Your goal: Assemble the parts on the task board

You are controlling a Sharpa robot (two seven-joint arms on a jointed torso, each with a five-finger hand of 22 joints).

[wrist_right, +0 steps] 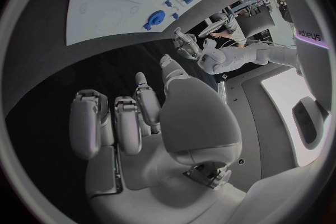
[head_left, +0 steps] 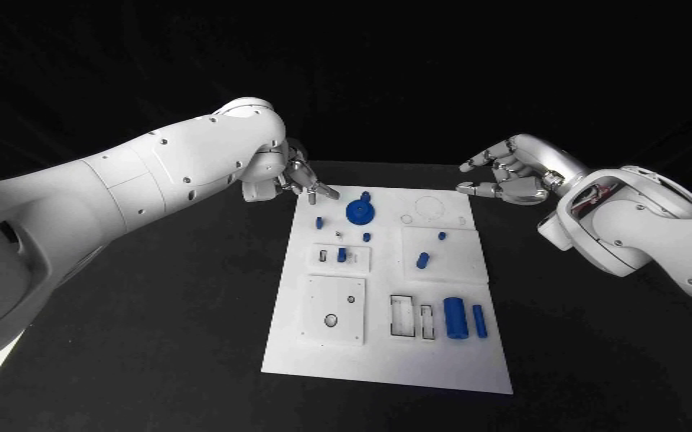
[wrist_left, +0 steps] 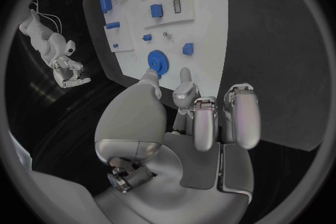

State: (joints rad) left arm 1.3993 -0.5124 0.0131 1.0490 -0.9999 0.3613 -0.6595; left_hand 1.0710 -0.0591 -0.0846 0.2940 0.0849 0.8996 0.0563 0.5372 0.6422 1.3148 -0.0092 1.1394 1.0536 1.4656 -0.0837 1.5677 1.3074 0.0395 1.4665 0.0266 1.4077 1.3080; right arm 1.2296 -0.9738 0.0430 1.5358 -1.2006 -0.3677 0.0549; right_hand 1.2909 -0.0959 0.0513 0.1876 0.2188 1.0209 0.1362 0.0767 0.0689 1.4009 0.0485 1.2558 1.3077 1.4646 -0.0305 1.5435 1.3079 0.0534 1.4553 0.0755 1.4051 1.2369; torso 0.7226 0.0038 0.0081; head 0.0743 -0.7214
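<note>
A white task board (head_left: pixel 378 352) lies lengthwise in the middle of a black table (head_left: pixel 159 332), its near end toward the robot. Nine blue parts can be counted on it in the head view. At the far end sits one round blue gear (head_left: pixel 361 214), with a small blue peg (head_left: pixel 319 222) just to its left. Behind the middle are four more small pieces: one (head_left: pixel 366 237) below the gear, one (head_left: pixel 342 255) on a raised white block, one (head_left: pixel 441 236) on the right and a short cylinder (head_left: pixel 423 261) beneath it. Near the front right stand a thick blue cylinder (head_left: pixel 456 317) and a slimmer blue rod (head_left: pixel 479 321), side by side. Two empty rectangular slots (head_left: pixel 402 315) lie just left of them. The left hand (head_left: pixel 293 177) hovers over the board's far left corner, fingers loosely apart and holding nothing, fingertips close to the gear. The right hand (head_left: pixel 508 177) hangs beyond the far right corner, off the board, fingers curved but separated, also holding nothing. Bare black table runs wide on both long sides of the board and in front of it.
</note>
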